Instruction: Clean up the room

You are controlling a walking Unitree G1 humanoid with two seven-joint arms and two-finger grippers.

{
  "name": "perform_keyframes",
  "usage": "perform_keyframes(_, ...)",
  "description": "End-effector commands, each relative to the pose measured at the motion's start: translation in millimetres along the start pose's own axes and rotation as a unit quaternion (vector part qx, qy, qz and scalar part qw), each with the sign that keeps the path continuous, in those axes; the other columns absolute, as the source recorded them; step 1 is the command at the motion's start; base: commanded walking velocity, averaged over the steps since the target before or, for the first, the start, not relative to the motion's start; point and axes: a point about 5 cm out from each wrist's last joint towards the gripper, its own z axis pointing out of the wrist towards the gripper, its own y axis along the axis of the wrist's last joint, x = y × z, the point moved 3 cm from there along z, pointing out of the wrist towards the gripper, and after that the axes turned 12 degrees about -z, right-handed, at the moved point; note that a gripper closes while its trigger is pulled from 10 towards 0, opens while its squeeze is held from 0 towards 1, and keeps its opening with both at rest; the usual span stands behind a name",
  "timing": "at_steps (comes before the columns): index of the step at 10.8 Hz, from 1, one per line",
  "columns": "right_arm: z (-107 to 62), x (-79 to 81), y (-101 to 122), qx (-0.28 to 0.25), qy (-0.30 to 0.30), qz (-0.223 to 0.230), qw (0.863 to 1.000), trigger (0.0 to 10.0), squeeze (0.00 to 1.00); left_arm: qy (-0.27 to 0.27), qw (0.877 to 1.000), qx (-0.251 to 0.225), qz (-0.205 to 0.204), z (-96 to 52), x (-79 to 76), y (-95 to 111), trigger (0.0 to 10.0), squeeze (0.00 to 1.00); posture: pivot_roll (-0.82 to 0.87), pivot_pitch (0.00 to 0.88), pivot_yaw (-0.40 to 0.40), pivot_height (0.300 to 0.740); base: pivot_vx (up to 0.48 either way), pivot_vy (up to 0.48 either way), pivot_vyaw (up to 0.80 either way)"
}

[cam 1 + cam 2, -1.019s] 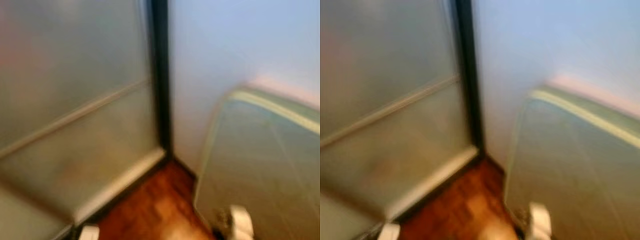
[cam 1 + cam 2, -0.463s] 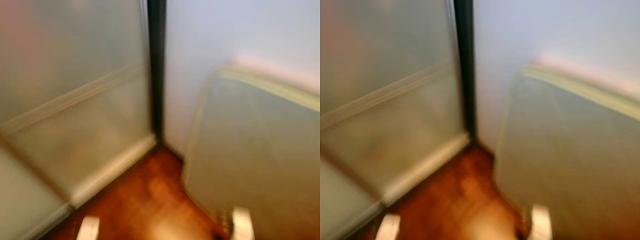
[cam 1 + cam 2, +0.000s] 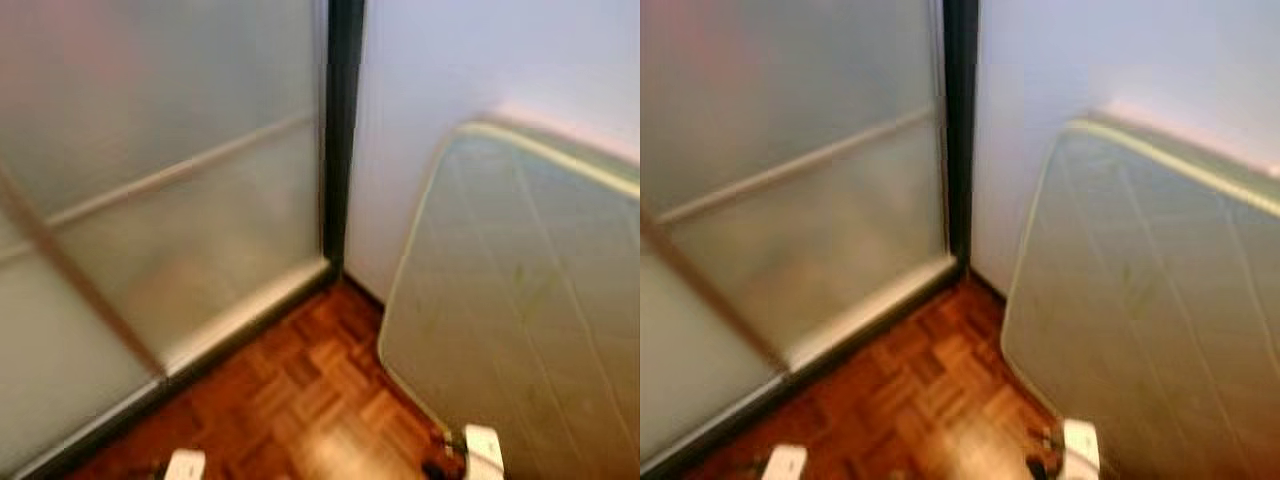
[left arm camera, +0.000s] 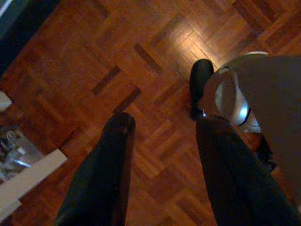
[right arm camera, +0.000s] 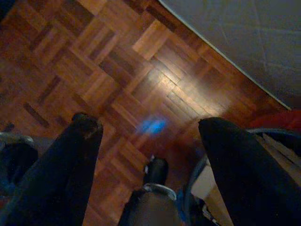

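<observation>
Both arms hang low over a parquet floor [image 3: 310, 400]. In the left wrist view my left gripper [image 4: 162, 122] is open, its black fingers [image 4: 108, 155] apart with only floor between them. In the right wrist view my right gripper [image 5: 149, 123] is open too, with nothing held, above bare parquet [image 5: 94, 61]. A pale green quilted mattress [image 3: 520, 300] leans against the white wall at the right; its edge [image 5: 244, 37] lies just beyond the right gripper.
A frosted glass sliding door [image 3: 160, 200] with a black frame post [image 3: 340, 130] closes off the left side. A white wall [image 3: 450, 70] stands ahead. Something red [image 5: 277, 120] lies by the right gripper. My own foot [image 4: 200, 84] stands on the floor.
The whole picture has shifted and sharpened, so the camera has moved. More parquet shows at the bottom. Door, wall and mattress stand as before.
</observation>
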Motion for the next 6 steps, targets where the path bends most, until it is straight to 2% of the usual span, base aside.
perform_keyframes(1, -0.1, 0.9, -2.5, 0.004, 0.0, 0.005, 1.0, 10.0, 0.0, 0.008, 1.0, 0.005, -0.003, -0.7, 3.9, -2.8, 10.0, 0.0, 0.21, 0.061, -0.024, 0.74, 0.0, 0.42, 0.0)
perform_keyframes(5, -0.2, -1.0, -1.8, 0.004, -0.006, 0.011, 1.0, 10.0, 0.0, 0.009, 1.0, 0.004, -0.007, -0.3, 2.5, -1.7, 10.0, 0.0, 0.21, 0.07, -0.028, 0.74, 0.0, 0.435, 0.0)
perform_keyframes(6, -0.2, -1.3, -1.7, 0.005, -0.007, 0.012, 1.0, 10.0, 0.0, 0.009, 1.0, 0.001, -0.009, -0.2, 2.5, -0.6, 10.0, 0.0, 0.21, 0.07, -0.027, 0.74, 0.0, 0.0, 0.0)
